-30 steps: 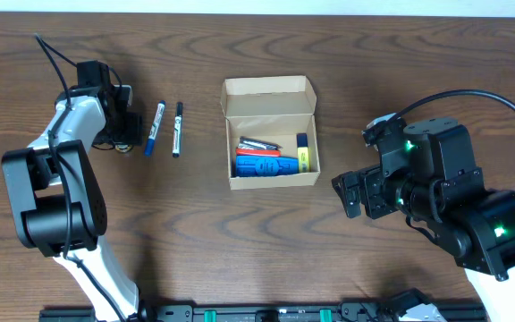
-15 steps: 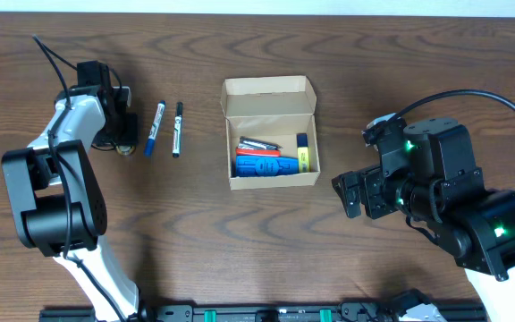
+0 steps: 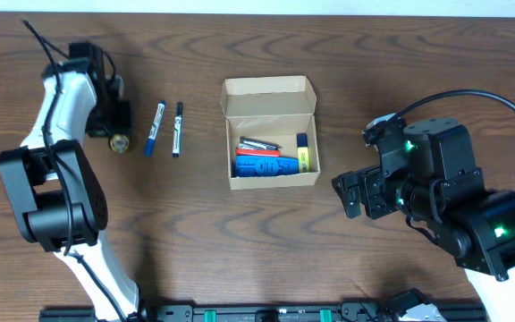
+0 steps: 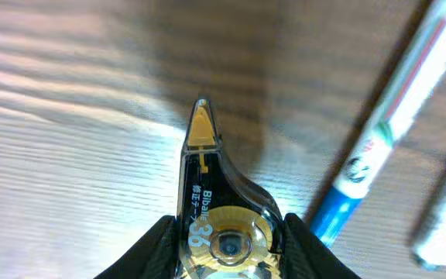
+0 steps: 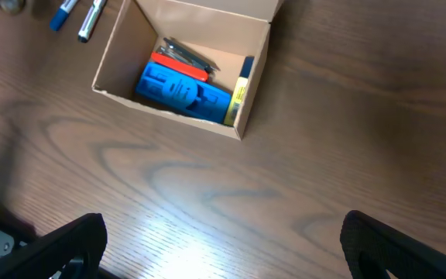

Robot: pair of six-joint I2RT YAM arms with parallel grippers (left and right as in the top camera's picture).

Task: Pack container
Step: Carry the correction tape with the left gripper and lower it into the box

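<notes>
The container [image 3: 269,98] is an open tan cardboard box at table centre, its flap lid standing at the far side. It holds a blue item [image 3: 266,166], a red item, dark pens and a yellow highlighter [image 3: 302,152]. It also shows in the right wrist view [image 5: 207,31]. My left gripper [image 3: 116,132] is at the far left, shut on a clear correction tape dispenser [image 4: 224,232] with a gold wheel, its tip pointing forward over the wood. My right gripper [image 5: 223,240] is open and empty, right of the box.
A blue marker [image 3: 155,128] and a black marker [image 3: 177,129] lie side by side between the left gripper and the box. The blue marker [image 4: 378,139] lies just right of the dispenser in the left wrist view.
My left arm has shifted left and back, and the correction tape dispenser now shows at the gripper's tip. The right arm and box have not moved.
</notes>
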